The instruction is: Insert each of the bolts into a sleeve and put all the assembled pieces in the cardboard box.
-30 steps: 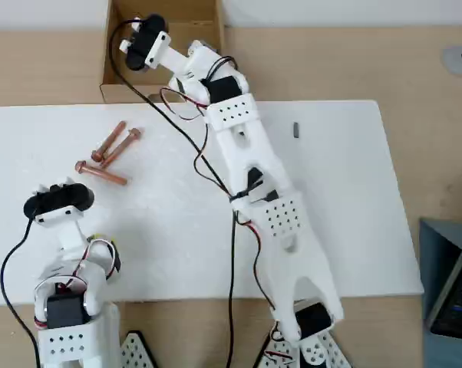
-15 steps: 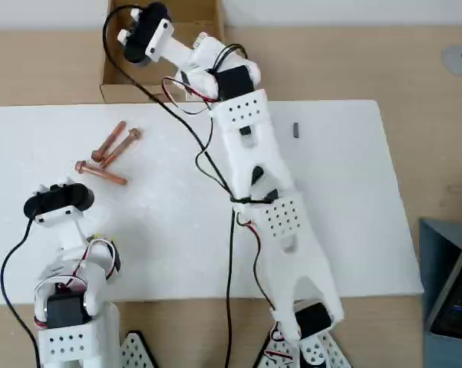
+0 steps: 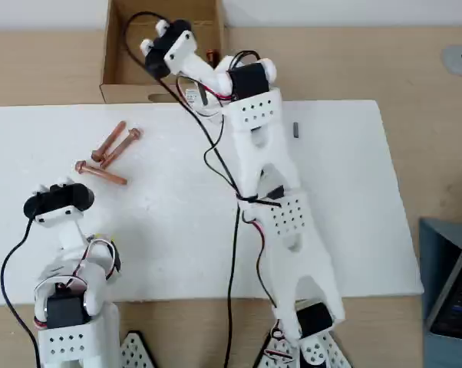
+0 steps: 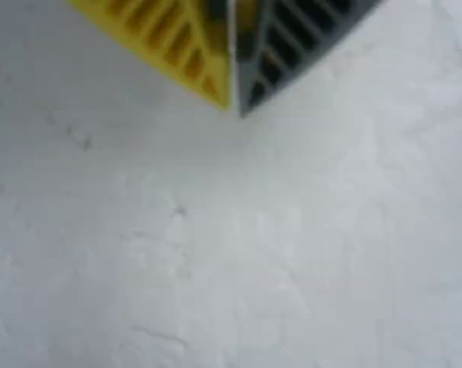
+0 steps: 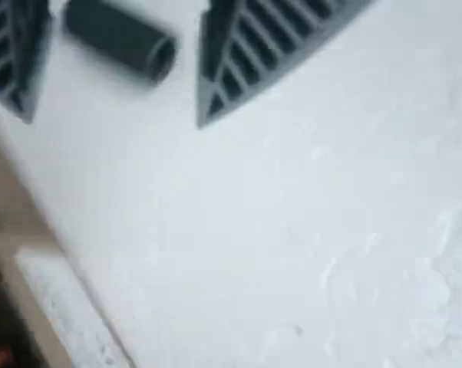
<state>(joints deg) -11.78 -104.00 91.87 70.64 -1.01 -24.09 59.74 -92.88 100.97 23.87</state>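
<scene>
At the far edge of the white board [image 3: 346, 230], just short of the cardboard box [image 3: 117, 77], we find the right gripper [image 5: 112, 119] released. Its two dark fingers [image 5: 246, 54] stand wide apart, and a dark sleeve [image 5: 120, 37] lies on the board between them, touching neither. Brown table [image 5: 4, 199] shows just beside the board's edge there.

Inside the box we note a copper-coloured piece [image 3: 211, 55] (likely a bolt, though too small to be sure).

Three bolts [image 3: 100, 173] lie loose and close together on the board's left part, well apart from the right gripper. A second sleeve [image 3: 296, 129] lies alone nearer the right side.

Toward the near left corner, the left gripper [image 4: 235, 103] hangs over bare board, its yellow and dark fingers clenched tip to tip on nothing.
</scene>
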